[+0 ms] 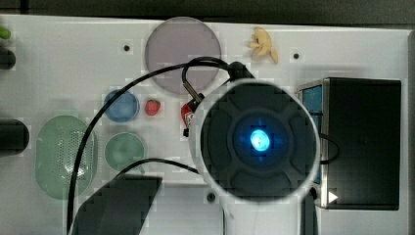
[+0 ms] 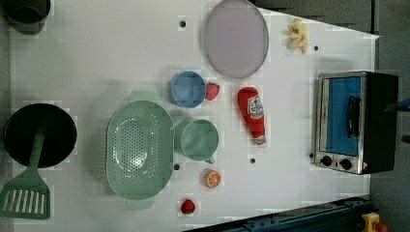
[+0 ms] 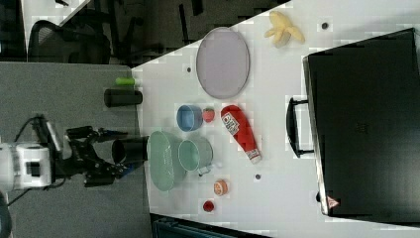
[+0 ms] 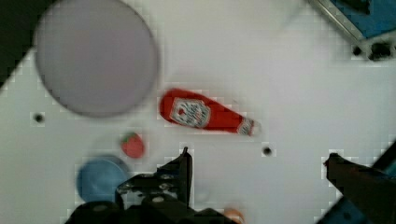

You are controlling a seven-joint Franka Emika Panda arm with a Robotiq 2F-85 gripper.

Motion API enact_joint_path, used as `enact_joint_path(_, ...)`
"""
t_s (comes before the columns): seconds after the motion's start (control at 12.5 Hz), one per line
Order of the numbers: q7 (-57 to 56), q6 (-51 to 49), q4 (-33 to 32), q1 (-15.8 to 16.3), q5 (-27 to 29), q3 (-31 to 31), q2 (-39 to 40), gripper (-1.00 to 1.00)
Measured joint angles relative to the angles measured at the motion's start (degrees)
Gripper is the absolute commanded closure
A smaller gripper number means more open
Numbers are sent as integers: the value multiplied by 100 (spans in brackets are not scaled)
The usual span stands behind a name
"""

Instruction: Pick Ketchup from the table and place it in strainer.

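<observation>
- Two claw fingers [image 4: 189,175] are standing wide apart and holding nothing, with the claw [image 4: 259,163] hovering high above the counter [image 2: 96,63] in the wrist view.
- The ketchup [image 2: 253,115] is lying flat on its side on the counter, apart from the claw, with its cap end pointing toward the left view's bottom.
- For a sound pick, the claw is probably best brought down over the bottle's thick middle, fingers straddling its narrow width and not its length.
- The strawberry [image 2: 212,91] and blue bowl [image 2: 186,89] are sitting near the bottle's base end, so the descent should be staying toward mid-body.
- The green mug [image 2: 199,139] is standing between the ketchup and the strainer [image 2: 139,150]; the carry should be lifting clear over its rim.
- The strainer is lying open and empty on the left view's left, giving a broad target.
- Open counter is lying between the bottle and the toaster oven [image 2: 355,121], leaving room for the approach.
</observation>
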Motion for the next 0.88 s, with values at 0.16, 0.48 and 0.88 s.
enact_joint_path(0.16,-61,201,45,-29,-3,26,42,-100)
enact_joint_path(0.48,-727,845,-280,-42,39,119,688,-100)
enact_joint_path(0.88,-2487,1743,-1153,-40,42,320,1736,-100)
